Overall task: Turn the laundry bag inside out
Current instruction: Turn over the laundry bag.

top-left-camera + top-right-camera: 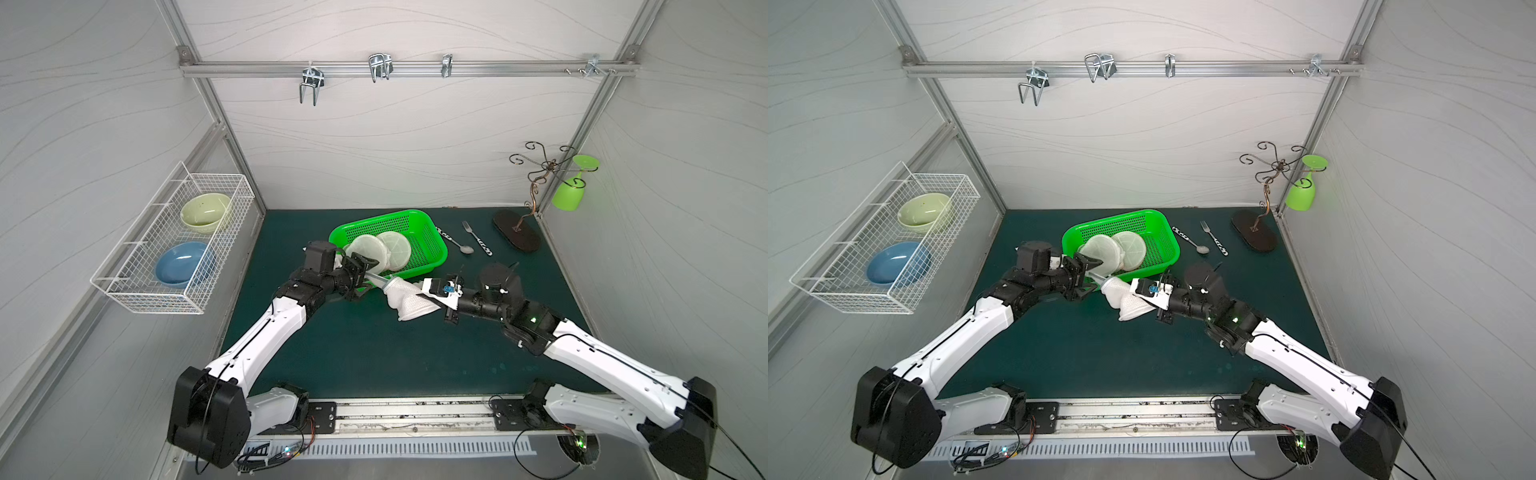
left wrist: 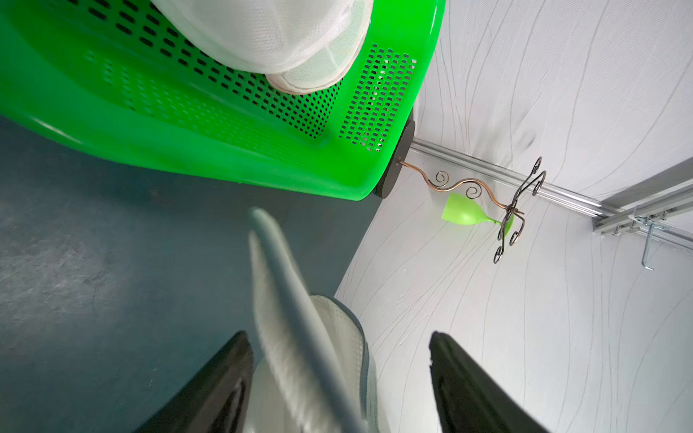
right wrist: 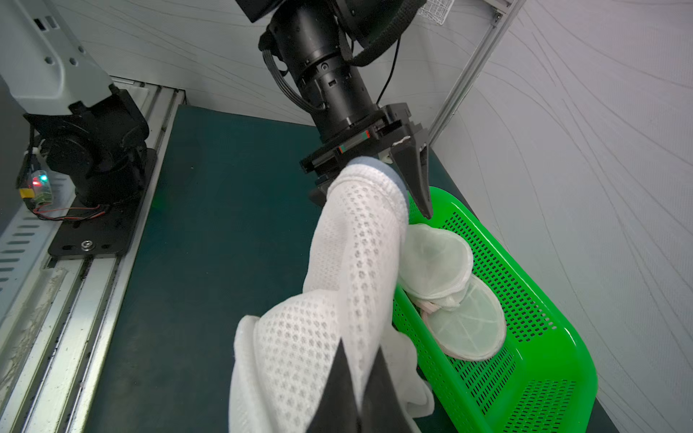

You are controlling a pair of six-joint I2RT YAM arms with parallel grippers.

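The white mesh laundry bag (image 1: 405,301) hangs over the dark green counter (image 1: 374,357), right hand (image 3: 362,371) clamped on it; the left hand (image 2: 337,337) gapes (grey rim (image 2: 285,270) between its jaws), probably rim-grasping; next, close and peel.

**Green, White and Teal on the Bench**

The laundry bag (image 3: 356,262) is showing white, its mesh dotted with a honeycomb weave, and a grey-blue trim is edging one end. At the centre of both top views, the basket (image 1: 432,241) is glowing bright green, with rows of dark slots patterning its walls. The mat (image 1: 365,357) is reading dark teal. At the left, a white wire rack (image 1: 124,286) is framing a pale yellow-green bowl (image 1: 205,210) and a blue bowl (image 1: 185,262). At the upper right, a goblet (image 1: 567,197) is showing lime green. Thin wavy lines are running across the pale grey walls (image 1: 395,145).
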